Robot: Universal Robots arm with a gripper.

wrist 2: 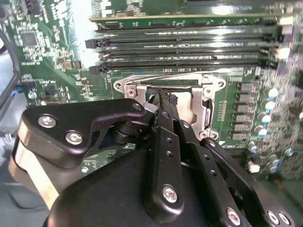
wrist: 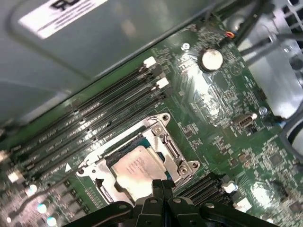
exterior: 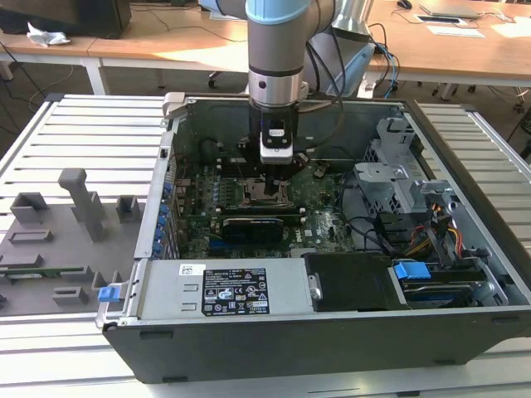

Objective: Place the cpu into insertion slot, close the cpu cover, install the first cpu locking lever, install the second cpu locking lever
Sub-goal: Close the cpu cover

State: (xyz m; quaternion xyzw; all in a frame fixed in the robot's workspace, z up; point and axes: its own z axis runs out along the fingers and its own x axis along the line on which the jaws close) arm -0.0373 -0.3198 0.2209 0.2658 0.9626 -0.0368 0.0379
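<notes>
Done: cpu (wrist: 136, 169) seated, cpu cover (wrist: 102, 172) down over it.
Left: we judge both levers.
Gripper (wrist: 161, 183): fingers pressed together.

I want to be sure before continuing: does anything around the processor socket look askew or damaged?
Nothing stands out. The small silver-grey square chip lies flat and straight within the thin silver metal frame plate, and the green circuit board shows no damage.

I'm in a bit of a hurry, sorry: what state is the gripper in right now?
The gripper: shut, fingertips pressed together just above the cpu; nothing is pinched between them.
</notes>
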